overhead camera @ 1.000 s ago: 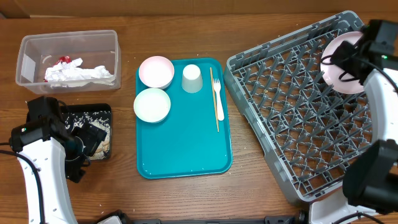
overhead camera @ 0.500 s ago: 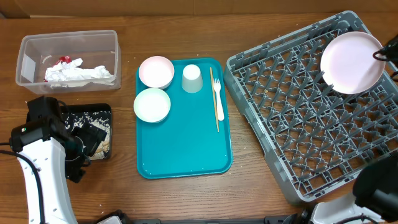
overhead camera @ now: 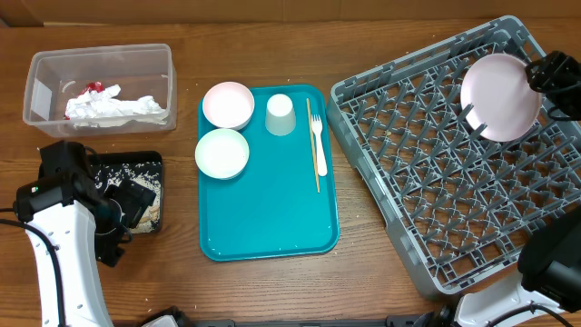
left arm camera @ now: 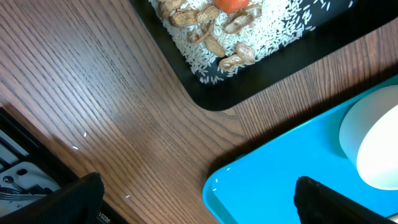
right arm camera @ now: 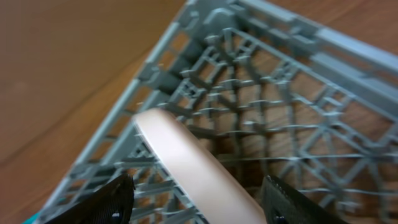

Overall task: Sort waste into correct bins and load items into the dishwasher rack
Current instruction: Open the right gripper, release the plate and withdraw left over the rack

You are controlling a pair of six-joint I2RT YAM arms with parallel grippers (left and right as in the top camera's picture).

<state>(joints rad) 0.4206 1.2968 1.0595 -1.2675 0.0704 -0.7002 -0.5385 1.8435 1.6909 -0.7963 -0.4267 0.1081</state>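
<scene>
Right gripper (right arm camera: 198, 182): the fingers were found spread wide. The rim of the pink plate (right arm camera: 186, 162) was seen passing between them, and no contact with either finger could be made out. In the overhead view the plate (overhead camera: 497, 95) was recorded standing tilted on edge among the tines at the far right corner of the dishwasher rack (overhead camera: 436, 182), with the gripper just beside its right edge. The other cells of the rack were seen unfilled.

Left gripper (left arm camera: 199, 182): the fingers were found wide apart with nothing held between them. The gripper was observed above the table (left arm camera: 93, 93), between the black tray (left arm camera: 205, 102) and a corner of the teal tray (left arm camera: 267, 193). Rice and peanuts (left arm camera: 211, 43) were noted in the black tray.

On the teal tray (overhead camera: 272, 218) the following were recorded:
- a pink bowl (overhead camera: 228, 104) at the far left corner
- a white bowl (overhead camera: 222, 153) touching it on the near side
- an upturned cup (overhead camera: 280, 114)
- a wooden stick (overhead camera: 312, 145) lying beside a white fork (overhead camera: 319, 145)

A clear bin (overhead camera: 36, 91) was noted at the far left of the table, well apart from the rack. Crumpled paper (overhead camera: 113, 107) lay inside it.
</scene>
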